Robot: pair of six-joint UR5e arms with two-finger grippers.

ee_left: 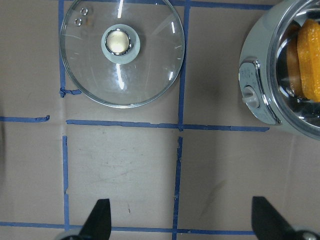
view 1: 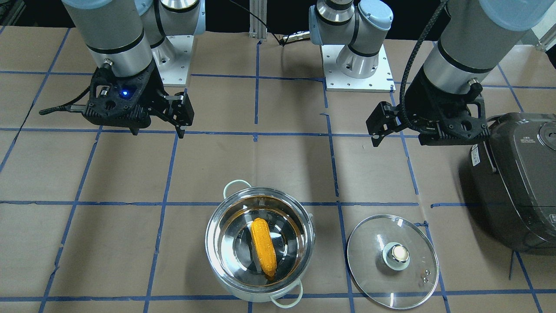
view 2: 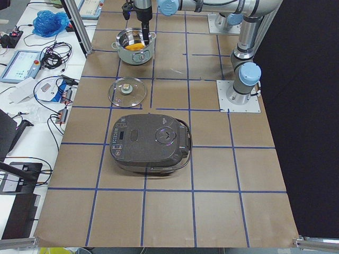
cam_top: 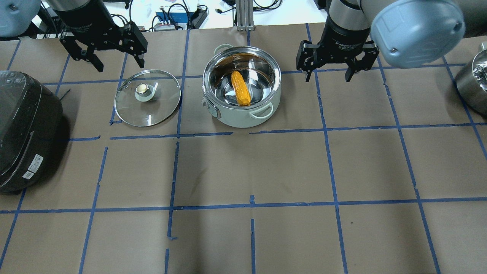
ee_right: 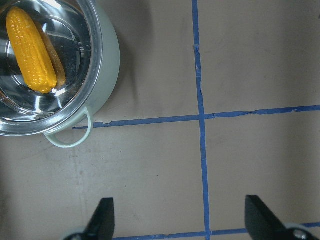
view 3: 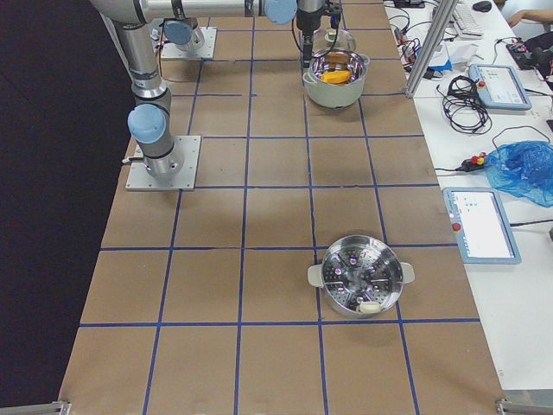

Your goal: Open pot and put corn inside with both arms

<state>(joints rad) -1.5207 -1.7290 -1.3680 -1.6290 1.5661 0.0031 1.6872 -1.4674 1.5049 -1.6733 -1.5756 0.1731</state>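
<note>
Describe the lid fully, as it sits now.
The lid is a round clear-glass disc with a metal rim, a shiny knob on a pale base and two small fittings near its edge. It lies flat, knob up, on the table, on the robot's left of the open pot, apart from it. Nothing grips it.

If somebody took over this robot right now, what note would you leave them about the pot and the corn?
Left gripper: open, empty, raised near the lid.
Right gripper: open, empty, raised beside the pot.
Pot: uncovered, with the corn lying inside.
Lid: flat on the table, knob up, on the robot's left of the pot, not touching it.
Done: lid off, corn in.
Left: apparently nothing.
</note>
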